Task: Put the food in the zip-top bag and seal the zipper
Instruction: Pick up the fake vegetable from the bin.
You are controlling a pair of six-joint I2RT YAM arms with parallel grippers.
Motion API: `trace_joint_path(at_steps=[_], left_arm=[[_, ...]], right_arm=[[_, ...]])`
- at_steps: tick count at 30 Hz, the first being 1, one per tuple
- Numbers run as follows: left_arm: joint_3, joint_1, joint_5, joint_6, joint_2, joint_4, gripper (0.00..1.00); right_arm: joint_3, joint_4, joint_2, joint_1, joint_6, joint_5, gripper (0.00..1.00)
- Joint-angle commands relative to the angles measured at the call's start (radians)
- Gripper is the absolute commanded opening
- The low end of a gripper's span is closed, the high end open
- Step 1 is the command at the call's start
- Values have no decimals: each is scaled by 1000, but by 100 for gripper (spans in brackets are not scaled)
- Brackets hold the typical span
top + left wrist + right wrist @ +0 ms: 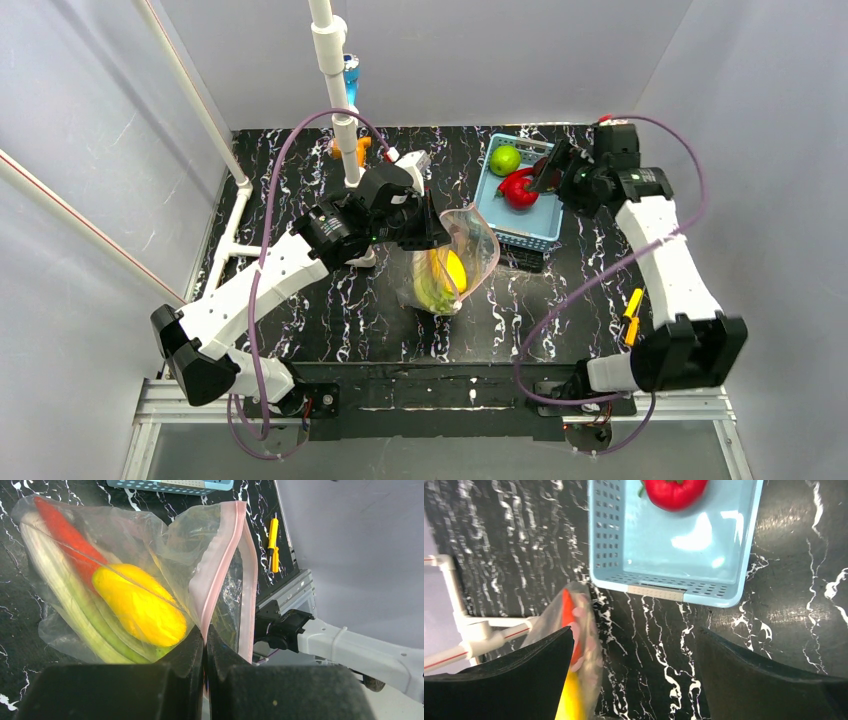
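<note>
The right end effector is the one placed for the coming pick: its fingers are spread wide with nothing between them, and it hovers over the blue basket. In the right wrist view the red tomato lies straight ahead of those fingers, past the basket's near wall. A green round fruit sits beside the tomato at the basket's far end, so the right arm is much the nearer to both.

The left end effector is closed on the edge of the zip-top bag, pinching it at the zipper and holding the mouth up off the table. The mouth gapes toward the basket, just beside it. Inside the bag lie a yellow fruit, the leek and a red chilli, their long axes running from the mouth down to the bag's bottom. The zipper is unsealed, and I judge four pieces are left to load
</note>
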Motion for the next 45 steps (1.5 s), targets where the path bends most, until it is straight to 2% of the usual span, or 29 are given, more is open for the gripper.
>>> trace_joint_path(at_steps=[1,8,15,18,27,32,37,45], left_arm=[[20,7,-27,8,-39,-12,0],[24,8,-18,-4,-36,-15,0],[36,7,9,-25,-14,-22,0],[43,6,9,-25,-5,-24,0],[63,7,31,-38,18,-41,0],[60,6,19,-36,7,-48,0],[65,7,19,-31,12,-51,0],[58,7,21,-31,9,-55,0]], right_arm=[[-40,109,76,-12,25,3,96],[-50,173,251,-13,-33,-65,98],[-71,276,336,-13,-43,-51,98],[-20,271,383,-14,-71,-19,98],[168,287,566,-36,-49,-68,100],[289,231,664,-35,-77,-47,100],[338,209,716,-31,-85,-26,100],[357,173,761,20,-160,116,100]])
